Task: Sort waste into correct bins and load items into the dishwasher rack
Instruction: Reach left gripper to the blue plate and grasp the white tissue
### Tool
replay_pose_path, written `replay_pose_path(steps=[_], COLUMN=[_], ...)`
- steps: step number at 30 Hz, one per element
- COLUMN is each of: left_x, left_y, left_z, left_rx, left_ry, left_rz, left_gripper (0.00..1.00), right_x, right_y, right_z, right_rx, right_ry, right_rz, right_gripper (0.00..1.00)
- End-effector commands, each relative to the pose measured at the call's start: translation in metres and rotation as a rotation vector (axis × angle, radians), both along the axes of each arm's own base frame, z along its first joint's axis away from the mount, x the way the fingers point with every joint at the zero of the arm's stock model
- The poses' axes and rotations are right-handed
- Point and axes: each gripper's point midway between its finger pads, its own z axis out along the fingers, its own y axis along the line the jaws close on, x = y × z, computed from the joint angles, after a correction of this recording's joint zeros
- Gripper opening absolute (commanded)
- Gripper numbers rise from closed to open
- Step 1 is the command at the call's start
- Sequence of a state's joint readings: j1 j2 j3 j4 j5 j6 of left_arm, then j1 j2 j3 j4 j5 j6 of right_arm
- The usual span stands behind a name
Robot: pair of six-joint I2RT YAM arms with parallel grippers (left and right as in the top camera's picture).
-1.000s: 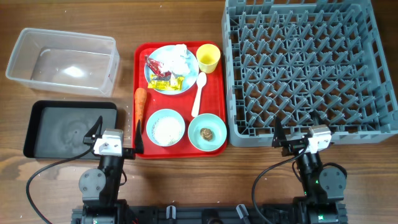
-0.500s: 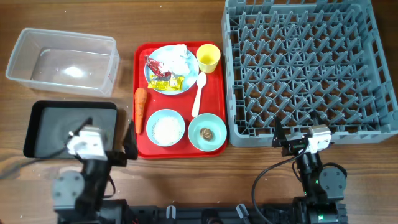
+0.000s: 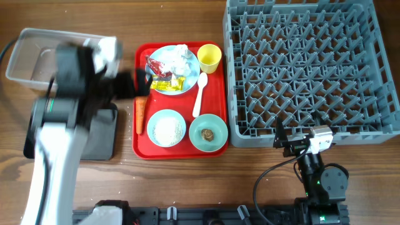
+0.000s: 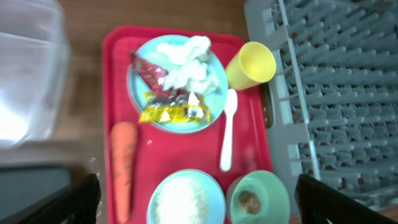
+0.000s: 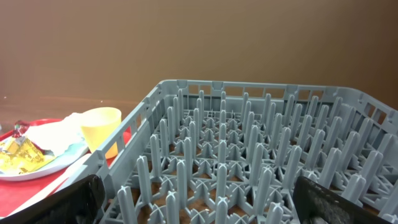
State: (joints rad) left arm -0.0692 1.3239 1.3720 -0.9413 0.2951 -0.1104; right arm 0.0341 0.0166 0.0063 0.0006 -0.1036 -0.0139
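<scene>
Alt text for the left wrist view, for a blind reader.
A red tray holds a pale-blue plate of wrappers and tissue, a yellow cup, white spoon, carrot, a bowl of rice and a green bowl; a grey rack stands to its right.

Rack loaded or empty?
Empty. The dishwasher rack shows only bare pegs; the yellow cup and white spoon sit on the red tray.

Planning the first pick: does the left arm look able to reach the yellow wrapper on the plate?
Probably yes: the left gripper hovers open near the plate, and the yellow wrapper lies uncovered on it.
</scene>
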Motion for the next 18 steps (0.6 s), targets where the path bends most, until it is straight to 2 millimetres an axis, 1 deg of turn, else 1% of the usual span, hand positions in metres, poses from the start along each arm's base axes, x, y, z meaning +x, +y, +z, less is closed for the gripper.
replay_pose_path(steps=[1, 2, 4, 6, 9, 10, 11, 13, 15, 17, 18], left_x=[0.045, 0.059, 0.075, 0.086, 0.095, 0.097, 0.098, 0.1, 0.104, 0.109, 0.112], left_y=[-0.035, -0.039, -0.043, -0.046, -0.047, -0.048, -0.048, -0.049, -0.052, -0.058, -0.06], left_z=[-0.007, -0.014, -0.029, -0.042, -0.059, -0.065, -0.07, -0.078, -0.091, -0.102, -0.106], left_rx=[-0.041, -0.041, -0.041, -0.045, -0.043, -0.042, -0.042, -0.039, -0.028, -0.027, -0.026], left_ry=[0.041, 0.036, 0.04, 0.049, 0.072, 0.083, 0.093, 0.109, 0.127, 0.133, 0.133], left_rz=[-0.082, -0.089, -0.093, -0.096, -0.096, -0.096, -0.096, -0.098, -0.099, -0.109, -0.114], left_gripper=[1.0, 1.0, 1.0, 1.0, 1.0, 0.94, 0.9, 0.88, 0.73, 0.65, 0.63], right_x=[0.0, 0.0, 0.0, 0.0, 0.0, 0.0, 0.0, 0.0, 0.0, 0.0, 0.0], right_y=[0.0, 0.0, 0.0, 0.0, 0.0, 0.0, 0.0, 0.0, 0.0, 0.0, 0.0], right_z=[0.001, 0.001, 0.001, 0.001, 0.001, 0.001, 0.001, 0.001, 0.001, 0.001, 0.001], right_rx=[-0.011, -0.011, -0.011, -0.011, -0.011, -0.011, -0.012, -0.011, -0.011, -0.011, -0.011], right_ry=[-0.007, -0.007, -0.007, -0.007, -0.007, -0.007, -0.007, -0.007, -0.007, -0.007, -0.007], right_rz=[0.0, 0.0, 0.0, -0.001, 0.0, -0.001, -0.001, 0.0, 0.0, 0.0, 0.0], right_gripper=[1.0, 1.0, 1.0, 1.0, 1.0, 1.0, 1.0, 1.0, 1.0, 1.0, 1.0])
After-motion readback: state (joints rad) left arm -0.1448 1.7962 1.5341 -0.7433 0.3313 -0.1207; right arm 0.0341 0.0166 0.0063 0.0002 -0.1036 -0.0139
